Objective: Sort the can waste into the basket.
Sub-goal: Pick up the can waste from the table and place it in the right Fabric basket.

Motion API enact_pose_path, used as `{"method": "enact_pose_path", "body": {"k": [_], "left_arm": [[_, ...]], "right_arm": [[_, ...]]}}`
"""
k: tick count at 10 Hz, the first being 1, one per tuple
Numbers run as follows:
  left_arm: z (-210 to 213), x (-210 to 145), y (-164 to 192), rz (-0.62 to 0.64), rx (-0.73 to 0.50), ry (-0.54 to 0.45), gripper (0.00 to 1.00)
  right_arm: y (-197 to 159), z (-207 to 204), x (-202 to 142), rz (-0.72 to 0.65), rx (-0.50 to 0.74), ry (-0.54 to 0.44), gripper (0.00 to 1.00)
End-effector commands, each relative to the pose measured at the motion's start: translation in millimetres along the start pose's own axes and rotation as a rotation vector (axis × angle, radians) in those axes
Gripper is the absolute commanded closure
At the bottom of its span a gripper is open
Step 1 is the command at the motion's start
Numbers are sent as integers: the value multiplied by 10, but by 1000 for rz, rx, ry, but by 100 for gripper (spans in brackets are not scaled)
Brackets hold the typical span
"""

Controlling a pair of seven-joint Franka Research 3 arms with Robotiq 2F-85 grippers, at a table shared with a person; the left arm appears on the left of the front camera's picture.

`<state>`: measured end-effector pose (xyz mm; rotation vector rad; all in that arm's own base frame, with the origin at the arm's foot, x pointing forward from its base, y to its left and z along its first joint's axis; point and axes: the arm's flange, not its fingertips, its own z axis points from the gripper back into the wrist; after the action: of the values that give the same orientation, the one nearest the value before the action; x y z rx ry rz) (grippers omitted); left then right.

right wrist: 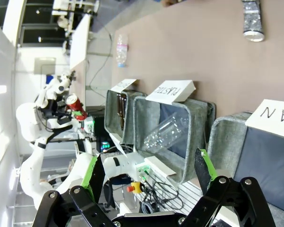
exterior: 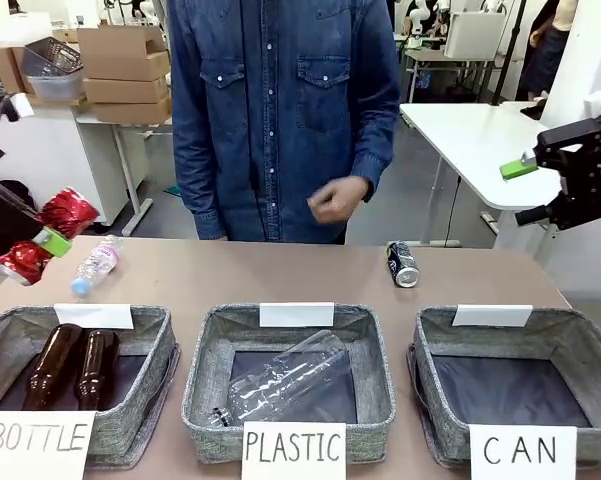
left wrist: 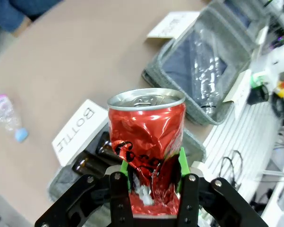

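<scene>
Lid (left wrist: 146, 99) of red can (left wrist: 146, 137) points away along left gripper (left wrist: 153, 163), which pinches it; right gripper (right wrist: 149, 163) spread.

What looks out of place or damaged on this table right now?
The red can in the left gripper is badly crumpled. A dark can lies on its side on the table, outside the CAN basket. A small plastic bottle also lies loose, outside the PLASTIC basket.

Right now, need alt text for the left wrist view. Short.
The left tool is shut on a dented red metal drink can over the tan table. Behind it sit a grey woven basket carded "BOTTLE" with brown glass bottles and a second grey basket holding a clear plastic bottle; a small blue-capped plastic bottle lies loose on the table.
</scene>
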<state>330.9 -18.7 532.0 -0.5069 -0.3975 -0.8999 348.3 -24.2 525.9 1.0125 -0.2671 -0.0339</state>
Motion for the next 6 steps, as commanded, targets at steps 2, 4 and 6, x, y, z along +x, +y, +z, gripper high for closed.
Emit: {"method": "enact_pose_path", "body": {"k": [2,4,6], "left_arm": [[-406,587,-753,-137,-133,-33,60],[-790,1180,-1433,-290,-276,-62,60],[-1408,1923,-2089,-422,-266,-83,60]], "right_arm": [[-169,818,-48,-67,-113,-51,0],[-455,1599,-223,-146,-136,-157,0],[-690,2157,-585,-186,-147,-302,0]]}}
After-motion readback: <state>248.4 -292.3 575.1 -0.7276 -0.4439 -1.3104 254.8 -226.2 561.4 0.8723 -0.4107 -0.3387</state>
